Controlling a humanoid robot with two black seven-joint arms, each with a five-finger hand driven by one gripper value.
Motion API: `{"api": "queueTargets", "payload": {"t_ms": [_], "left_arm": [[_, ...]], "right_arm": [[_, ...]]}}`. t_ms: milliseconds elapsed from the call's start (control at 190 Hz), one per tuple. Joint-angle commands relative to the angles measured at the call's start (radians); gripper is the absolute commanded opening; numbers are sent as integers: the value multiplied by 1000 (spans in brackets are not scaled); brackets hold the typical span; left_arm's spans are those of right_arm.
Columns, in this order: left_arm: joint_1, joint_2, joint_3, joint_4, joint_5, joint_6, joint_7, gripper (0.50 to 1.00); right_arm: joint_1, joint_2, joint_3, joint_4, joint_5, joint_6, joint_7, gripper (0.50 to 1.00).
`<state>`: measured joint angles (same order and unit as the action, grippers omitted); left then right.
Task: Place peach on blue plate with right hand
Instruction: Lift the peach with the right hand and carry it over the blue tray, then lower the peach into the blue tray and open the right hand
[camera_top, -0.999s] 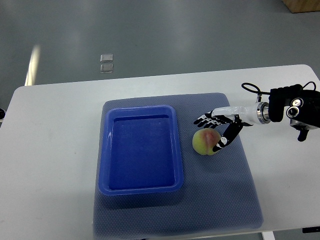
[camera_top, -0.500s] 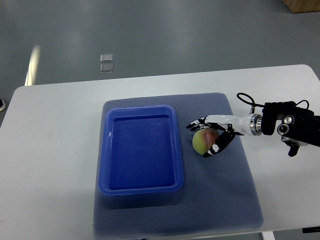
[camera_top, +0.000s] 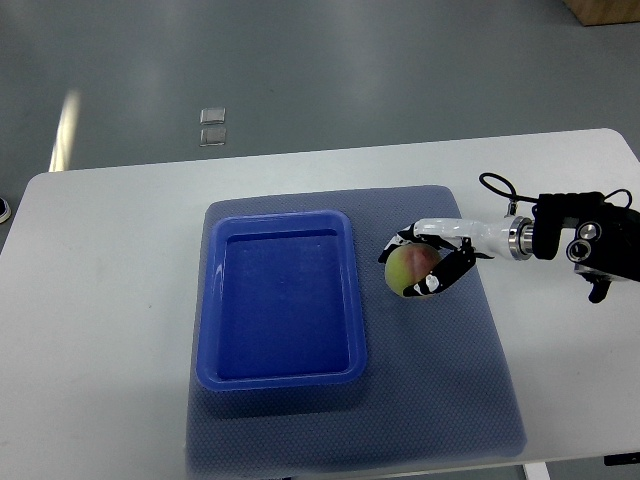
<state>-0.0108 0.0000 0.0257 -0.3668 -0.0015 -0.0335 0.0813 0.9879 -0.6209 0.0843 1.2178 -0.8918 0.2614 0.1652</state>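
peach (camera_top: 407, 270) is seen from the top view lying on a dark grey mat (camera_top: 440, 380), just to the right of the blue plate (camera_top: 282, 299) and apart from its rim. the right hand (camera_top: 430, 262) is wrapped around the fruit from the right side: the fingers (camera_top: 445, 275) are curled along its near and far sides, so the peach is gripped between them, with its yellow-green skin and a reddish patch left showing on the side that faces the plate. whether the fruit is lifted clear of the mat or still resting on it cannot be told from this steep angle. the right arm is brought in from the picture's right edge, where a black wrist housing (camera_top: 585, 245) with a looped cable is seen above the white table (camera_top: 100, 300). the blue plate is a deep rectangular tray with rounded corners, set on the left part of the mat, and nothing is held in it. the mat is spread over the middle of the table and reaches down to the table's near edge. grey floor (camera_top: 300, 70) is seen beyond the table's far side, with two small pale squares (camera_top: 213, 126) set in it.
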Motion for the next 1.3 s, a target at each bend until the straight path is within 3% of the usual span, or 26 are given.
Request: {"api": "queueTargets", "payload": {"t_ms": [0, 95, 100, 121, 216, 221, 242, 352, 615, 621, 663, 741, 747, 778, 831, 836, 936, 983, 989, 1010, 1294], "left_arm": [[0, 0, -1, 0, 0, 0, 0, 1000], [0, 0, -1, 0, 0, 0, 0, 1000], [0, 0, 0, 0, 0, 0, 0, 1000], [0, 0, 0, 0, 0, 0, 0, 1000], [0, 0, 0, 0, 0, 0, 0, 1000], [0, 0, 0, 0, 0, 0, 0, 1000], [0, 0, 0, -1, 0, 0, 0, 1000], [0, 0, 0, -4, 0, 0, 0, 1000], [0, 0, 0, -9, 1, 0, 0, 1000], [0, 0, 0, -9, 3, 0, 0, 1000], [0, 0, 0, -11, 5, 0, 0, 1000], [0, 0, 0, -11, 6, 0, 0, 1000], [-1, 0, 0, -14, 6, 0, 0, 1000], [-1, 0, 0, -15, 6, 0, 2, 1000], [-1, 0, 0, -15, 6, 0, 2, 1000], [-1, 0, 0, -15, 5, 0, 0, 1000], [-5, 0, -1, -17, 6, 0, 0, 1000], [-5, 0, -1, -17, 6, 0, 0, 1000], [-5, 0, -1, -18, 6, 0, 0, 1000], [-5, 0, -1, -21, 5, 0, 0, 1000], [-5, 0, -1, -21, 3, -2, 0, 1000]], "right_arm": [[84, -62, 0, 49, 17, 27, 7, 568], [147, -91, 0, 62, 34, 52, 5, 568], [210, -121, 0, 66, 62, 82, 5, 568], [241, -138, 0, 66, 74, 96, 5, 568], [299, -166, -2, 69, 96, 128, 2, 568], [366, -195, -3, 74, 114, 175, -1, 570], [390, -207, -5, 74, 117, 196, -1, 570], [475, -235, -18, 74, 126, 239, -3, 576], [511, -189, -21, 69, 160, 205, -3, 580], [518, -137, -28, 66, 203, 190, -3, 580], [532, -88, -49, 55, 231, 176, -4, 580], [537, -65, -67, 51, 238, 170, -4, 580], [552, 13, -119, 11, 243, 150, -4, 584], [558, 72, -147, -20, 243, 134, -4, 584], [558, 72, -147, -20, 243, 134, -4, 584], [560, 154, -178, -70, 244, 115, -4, 586], [535, 296, -196, -147, 248, 98, -4, 588], [535, 296, -196, -147, 248, 98, -4, 588], [494, 372, -198, -196, 246, 91, -4, 590], [477, 401, -198, -219, 243, 87, -4, 590], [298, 621, -201, -385, 156, 30, -4, 619]]}}
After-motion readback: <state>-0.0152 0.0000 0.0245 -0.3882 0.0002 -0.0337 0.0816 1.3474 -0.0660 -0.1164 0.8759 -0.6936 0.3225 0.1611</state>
